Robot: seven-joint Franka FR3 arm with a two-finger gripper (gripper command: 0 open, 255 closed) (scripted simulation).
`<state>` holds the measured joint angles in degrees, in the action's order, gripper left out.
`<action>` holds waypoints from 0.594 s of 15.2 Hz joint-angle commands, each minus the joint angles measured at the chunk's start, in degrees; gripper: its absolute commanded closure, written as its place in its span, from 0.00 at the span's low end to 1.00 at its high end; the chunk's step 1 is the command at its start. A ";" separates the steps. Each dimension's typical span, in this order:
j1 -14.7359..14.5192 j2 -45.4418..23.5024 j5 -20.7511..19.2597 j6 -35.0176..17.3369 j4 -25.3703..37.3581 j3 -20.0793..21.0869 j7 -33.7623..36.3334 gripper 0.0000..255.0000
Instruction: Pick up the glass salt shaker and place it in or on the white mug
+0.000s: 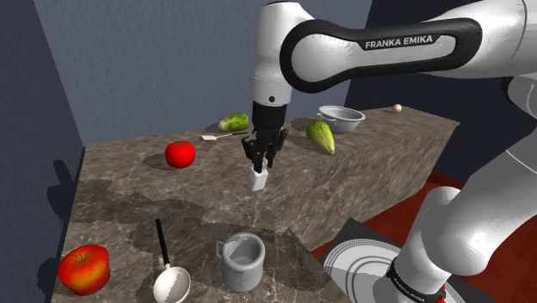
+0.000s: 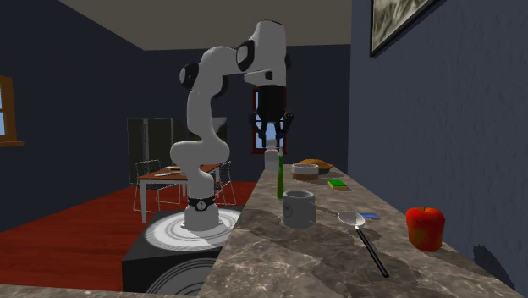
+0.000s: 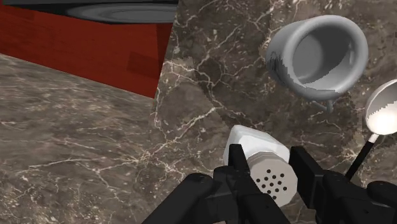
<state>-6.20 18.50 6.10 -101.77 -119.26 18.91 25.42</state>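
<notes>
The pick-up half of the task looks done. The jaws are clamped on the salt shaker (image 3: 259,164), one black finger on each side of its pale body, and its cap with the ring of small holes faces the wrist camera. In the shoulder view the shaker (image 1: 259,179) hangs under the arm (image 1: 274,77), above the middle of the surface (image 1: 120,185), and appears clear of the stone, not resting on it.

What is left, as I judge it, is the carry and the release. The grey mug (image 1: 241,261) stands upright and open-mouthed near the front edge of the surface, well apart from the shaker and lower in the shoulder view. The wrist view shows the mug (image 3: 318,54) ahead of the jaws with nothing inside it. A ladle (image 1: 169,277) lies just beside the mug, and a red apple (image 1: 83,268) lies further toward the shoulder view's left.

The surface is a long counter of brown veined stone. It also carries a tomato (image 1: 180,154), a cucumber (image 1: 233,122) and a metal bowl (image 1: 342,118) toward the far side. The room has dark blue walls and a red floor (image 2: 76,224). The second exterior view shows a dining table with chairs (image 2: 161,179) beyond the stand and a framed picture (image 2: 398,21) high on the wall
</notes>
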 commanded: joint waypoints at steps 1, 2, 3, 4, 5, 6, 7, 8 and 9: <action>-0.98 -0.59 0.38 0.97 1.70 1.93 3.00 1.00; -1.46 -0.82 0.56 1.37 2.42 2.87 4.42 1.00; -1.93 -1.11 0.71 1.77 3.20 3.80 5.85 1.00; -2.39 -1.47 0.82 2.17 4.05 4.76 7.30 1.00; -2.83 -1.91 0.90 2.57 4.96 5.73 8.76 1.00; -3.26 -2.41 0.94 2.96 5.93 6.71 10.25 1.00; -3.69 -2.98 0.93 3.35 6.97 7.70 11.76 1.00; -4.12 -3.63 0.86 3.75 8.08 8.71 13.30 1.00; -4.33 -4.00 0.81 3.96 8.68 9.24 14.10 1.00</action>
<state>-10.29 15.15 7.04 -98.27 -111.72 27.45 38.34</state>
